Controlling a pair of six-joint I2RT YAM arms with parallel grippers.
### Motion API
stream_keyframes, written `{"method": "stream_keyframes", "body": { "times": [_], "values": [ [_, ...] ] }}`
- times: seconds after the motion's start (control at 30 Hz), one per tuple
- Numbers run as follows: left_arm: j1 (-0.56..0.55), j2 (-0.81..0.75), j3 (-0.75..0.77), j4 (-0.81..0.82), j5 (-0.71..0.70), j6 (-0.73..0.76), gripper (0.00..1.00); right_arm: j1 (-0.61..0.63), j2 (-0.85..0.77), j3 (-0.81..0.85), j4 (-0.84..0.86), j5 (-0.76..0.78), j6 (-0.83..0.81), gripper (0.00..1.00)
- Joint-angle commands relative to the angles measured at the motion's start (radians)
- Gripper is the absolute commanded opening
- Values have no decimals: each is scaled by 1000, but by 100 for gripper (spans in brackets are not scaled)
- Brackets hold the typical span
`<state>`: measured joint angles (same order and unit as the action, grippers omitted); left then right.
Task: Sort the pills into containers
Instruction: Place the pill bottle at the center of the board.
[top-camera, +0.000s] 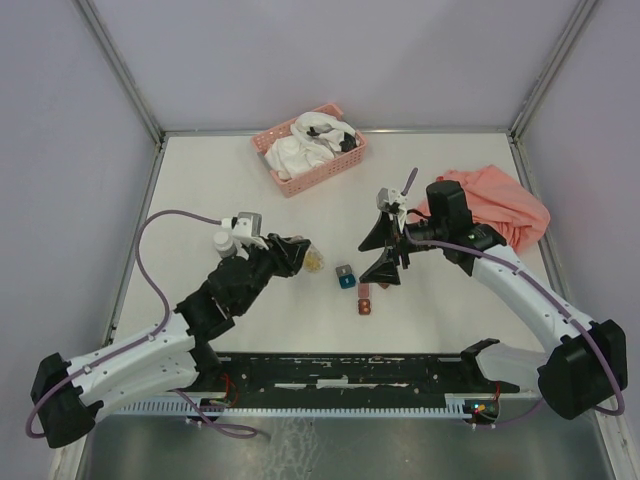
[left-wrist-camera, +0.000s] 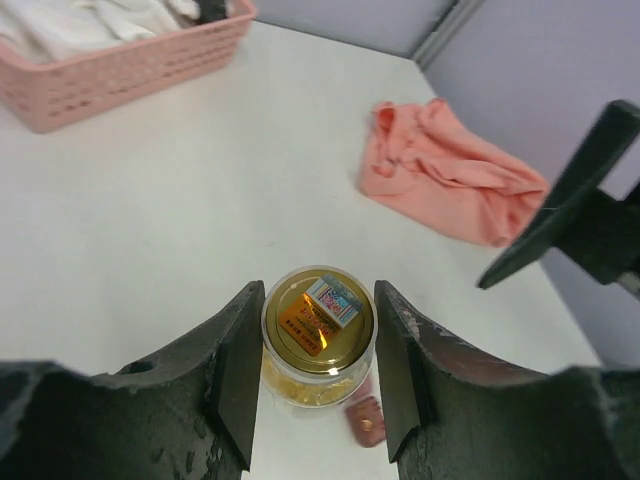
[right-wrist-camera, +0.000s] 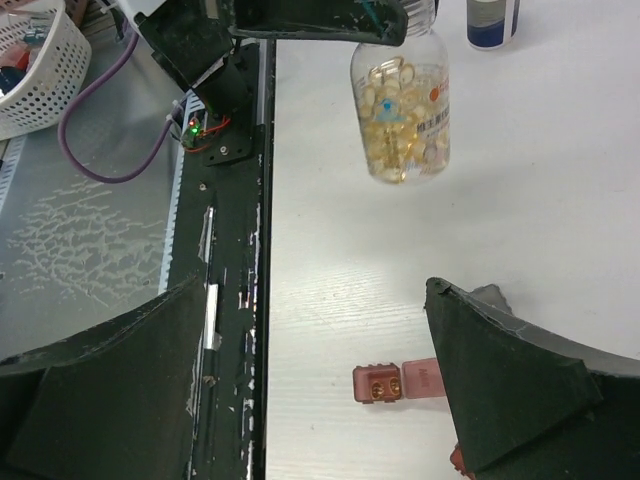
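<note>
My left gripper (left-wrist-camera: 320, 292) is shut on a small clear jar (left-wrist-camera: 318, 325) full of yellowish-amber pills (right-wrist-camera: 400, 115). The jar's round golden face with a sticker points at the left wrist camera. In the top view the jar (top-camera: 315, 260) is held just left of the containers: a grey one (top-camera: 343, 270), a teal one (top-camera: 348, 282) and two dark red ones (top-camera: 366, 291) (top-camera: 366, 306). My right gripper (top-camera: 381, 250) stands wide open just right of them, holding nothing. On the table beyond its fingers lies a dark red container (right-wrist-camera: 379, 384) showing two golden pieces.
A pink slatted basket (top-camera: 310, 148) with white items sits at the back. A salmon cloth (top-camera: 495, 205) lies at the right, behind the right arm. A white-capped bottle (top-camera: 224, 241) stands beside the left wrist. The black base rail (right-wrist-camera: 235, 300) runs along the near edge.
</note>
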<state>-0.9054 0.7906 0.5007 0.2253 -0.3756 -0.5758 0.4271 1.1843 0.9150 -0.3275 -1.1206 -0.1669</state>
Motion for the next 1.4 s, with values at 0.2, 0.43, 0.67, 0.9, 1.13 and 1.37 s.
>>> {"method": "stream_keyframes", "body": {
  "times": [0.2,0.43,0.67,0.9,1.13,1.37],
  "values": [
    [39,-30,-112,79,-336,417,3,-14,-20,49,-18,8,-54,99],
    [205,121,-185,353,-305,484,3,-20,-14,47,-19,6,-57,99],
    [370,341,-168,573,-205,488,3,-21,7,48,-27,5,-67,99],
    [479,542,-112,647,-131,417,3,-22,13,50,-36,10,-78,99],
    [527,592,-80,638,-80,366,3,-22,17,51,-41,12,-83,99],
    [532,652,-59,632,-79,330,3,-22,14,51,-41,13,-83,99]
  ]
}}
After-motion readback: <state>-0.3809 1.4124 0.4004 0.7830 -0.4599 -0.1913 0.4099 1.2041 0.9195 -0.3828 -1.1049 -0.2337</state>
